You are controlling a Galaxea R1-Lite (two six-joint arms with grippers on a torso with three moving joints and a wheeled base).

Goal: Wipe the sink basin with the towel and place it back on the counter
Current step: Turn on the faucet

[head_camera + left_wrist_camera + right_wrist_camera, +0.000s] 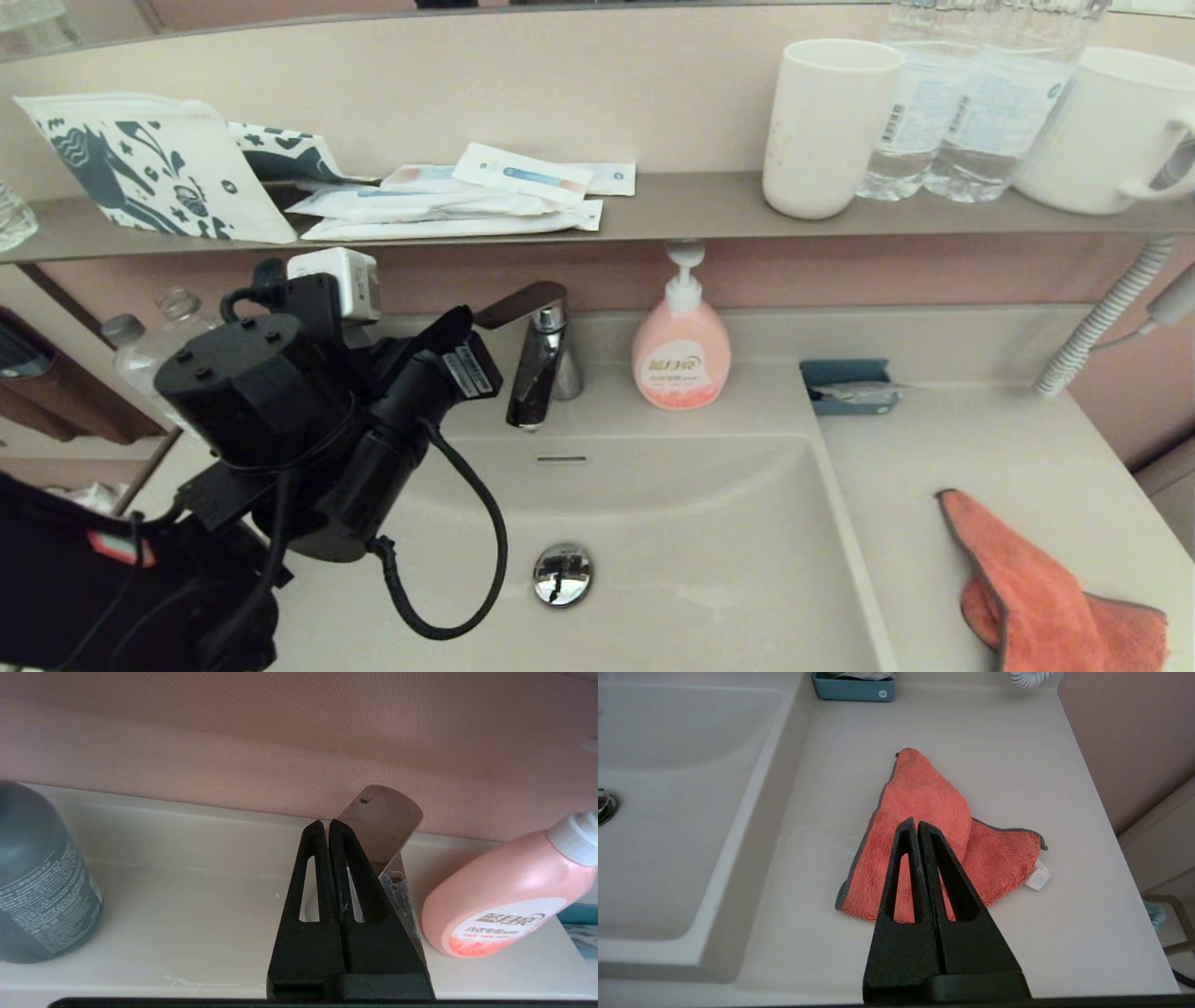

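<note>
From my head, the towel [1046, 588] lies crumpled on the worktop [990, 448] right of the basin [672, 551]. My left hand [325, 826] hangs before the tap [380, 821], fingers together. My right hand [916, 827] hovers above the towel [924, 798], fingers together, empty.

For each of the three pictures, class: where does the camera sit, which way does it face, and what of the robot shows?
Head: above, looking down at sink basin; left arm shows.
Left wrist: behind shut left gripper, facing faucet and wall.
Right wrist: behind shut right gripper, above towel on counter.
Shared: head and right wrist both show towel.
</note>
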